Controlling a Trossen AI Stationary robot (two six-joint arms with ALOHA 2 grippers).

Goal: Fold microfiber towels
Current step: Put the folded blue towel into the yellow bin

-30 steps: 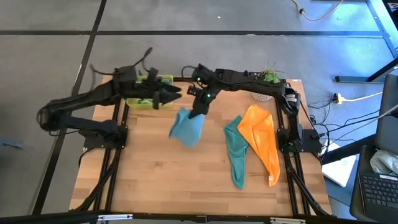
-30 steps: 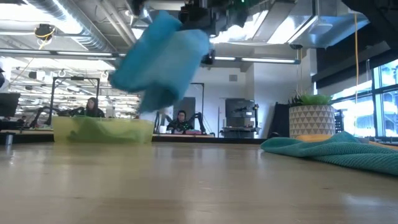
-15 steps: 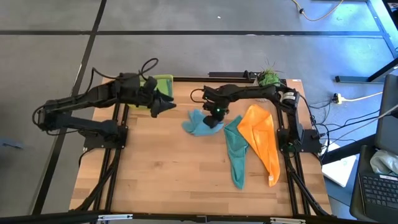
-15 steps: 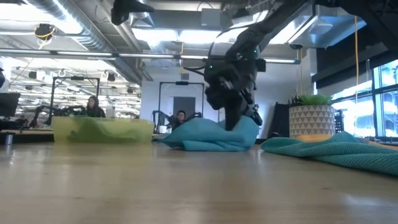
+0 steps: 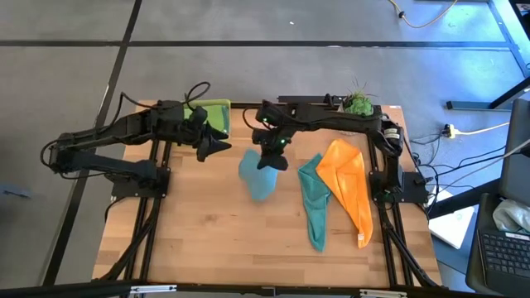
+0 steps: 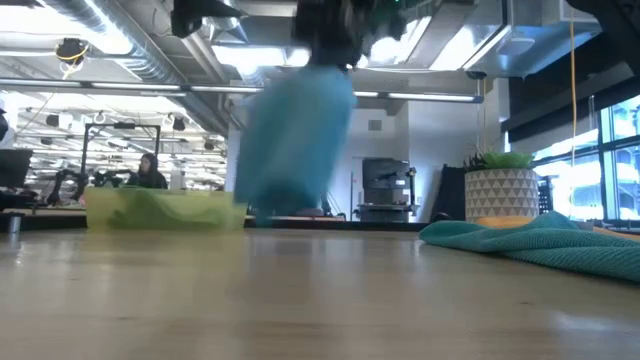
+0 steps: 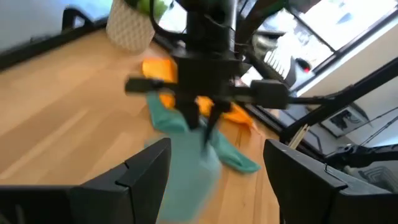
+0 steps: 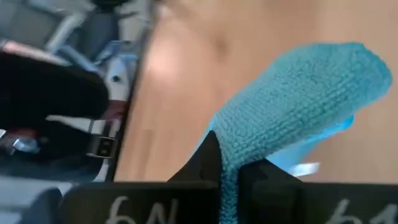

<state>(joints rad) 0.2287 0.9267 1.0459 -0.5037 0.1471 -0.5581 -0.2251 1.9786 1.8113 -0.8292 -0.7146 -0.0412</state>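
Note:
A light blue towel (image 5: 258, 178) hangs above the middle of the table from my right gripper (image 5: 270, 156), which is shut on it. In the low view the towel (image 6: 295, 140) hangs as a blurred bunch, its lower end just above the tabletop. My left gripper (image 5: 220, 147) stands open to the towel's left, in front of the tray, with nothing between its fingers (image 7: 146, 171). A teal towel (image 5: 313, 203) and an orange towel (image 5: 348, 190) lie crumpled on the table at the right, the orange one's edge over the teal one. My right gripper pinches a bunched top part of the light blue towel (image 8: 231, 163) between its two fingers (image 8: 208, 158). The fingers slant down from the table's far right. The towel hangs slack below them, clear of the table.
A yellow-green tray (image 5: 217, 112) sits at the far left, behind my left gripper. A potted plant (image 5: 358, 103) stands at the far right corner. Bare wood (image 5: 248, 240) lies across the near half of the table.
My right gripper dropped the light blue towel onto the table beside the teal towel, keeping hold of it. It then lifted it clear again and swung it back toward the table's left. My left gripper moved a little toward the near edge and tipped down.

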